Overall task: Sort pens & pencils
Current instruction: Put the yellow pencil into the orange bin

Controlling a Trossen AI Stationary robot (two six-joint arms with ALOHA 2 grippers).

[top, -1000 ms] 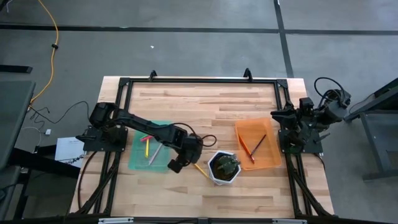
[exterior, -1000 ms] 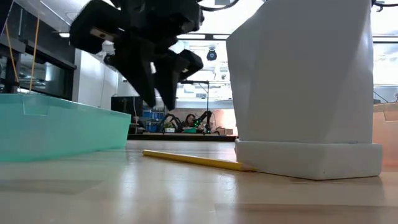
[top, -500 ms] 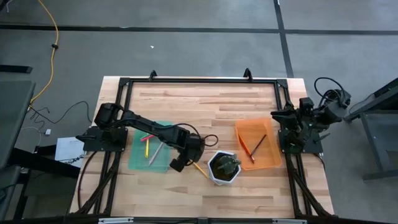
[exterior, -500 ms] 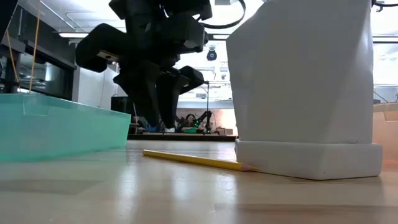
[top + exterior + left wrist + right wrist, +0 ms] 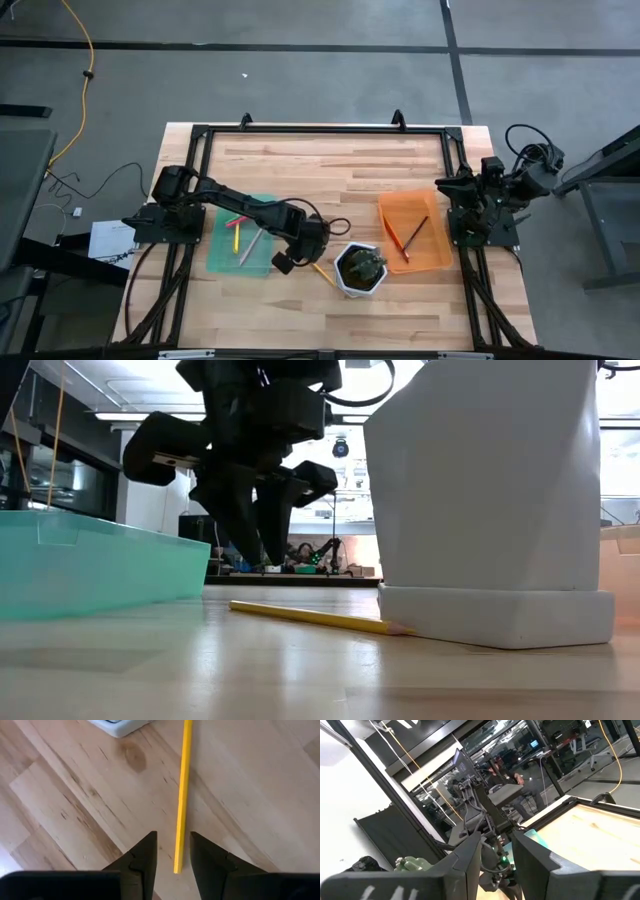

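A yellow pencil (image 5: pixel 322 272) lies flat on the wooden table, its tip against the base of the white pot (image 5: pixel 345 285). My left gripper (image 5: pixel 172 835) points steeply down over the pencil's blunt end (image 5: pixel 177 868). It is open, with one finger on either side of that end and a gap showing on both sides. A green tray (image 5: pixel 215 250) holds three pens (image 5: pixel 240 238). An orange tray (image 5: pixel 440 250) holds two pencils (image 5: pixel 412 232). My right gripper (image 5: pixel 496 855) is open and empty, raised at the table's right edge.
The white pot (image 5: pixel 490 490) with a plant stands close to the right of the pencil (image 5: pixel 315 617). The green tray's wall (image 5: pixel 90 560) rises just left of my left gripper (image 5: pixel 265 560). A black frame rims the table. Bare wood lies toward the near edge.
My left gripper has sunk a little toward the yellow pencil's blunt end and rolled slightly about its own axis. Its fingers have drawn closer together around that end. The pencil has not moved.
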